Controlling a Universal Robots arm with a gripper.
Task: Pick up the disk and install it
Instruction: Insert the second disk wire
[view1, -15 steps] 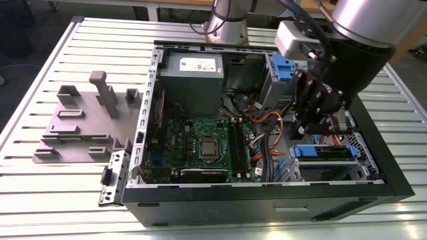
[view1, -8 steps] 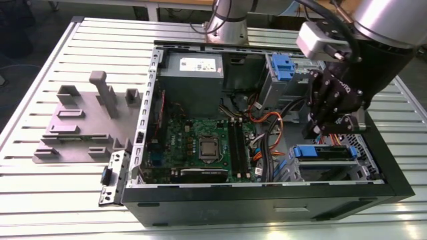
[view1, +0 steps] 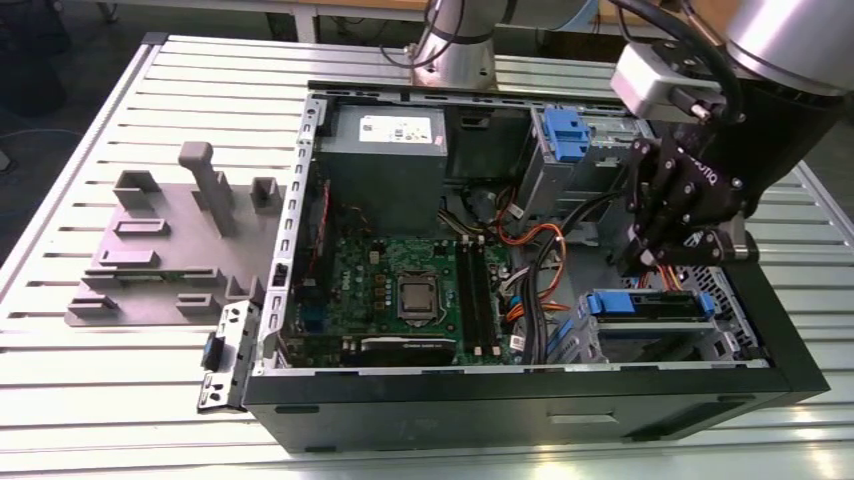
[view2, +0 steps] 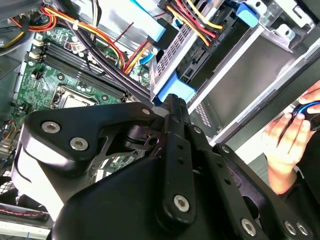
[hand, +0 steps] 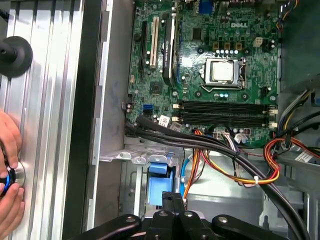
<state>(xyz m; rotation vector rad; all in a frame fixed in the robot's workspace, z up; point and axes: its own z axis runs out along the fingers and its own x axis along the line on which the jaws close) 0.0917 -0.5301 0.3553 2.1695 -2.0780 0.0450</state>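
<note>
End effector (hand: 173, 199) fingers pressed together, not touching disk (hand: 159, 186).

A: Motherboard (view1: 400, 290) green, socket (hand: 223, 71) silver-white. Case (view1: 534, 400) black outside, grey metal inside.

B: Cables (hand: 240, 170): orange, red, yellow, black bundle. Power supply box (view1: 387, 150) grey with a white sticker.

A: Drive rails and latch (view1: 647, 303) blue. Another blue latch (view1: 566, 135) in the upper bay. Gripper (hand: 172, 200) black with silver screws.

B: Table (view1: 107, 150) ribbed silver-white slats. Fixture block (view1: 174, 240) plain grey. A hand (view2: 285, 145) by the case holds something blue and black.
</note>
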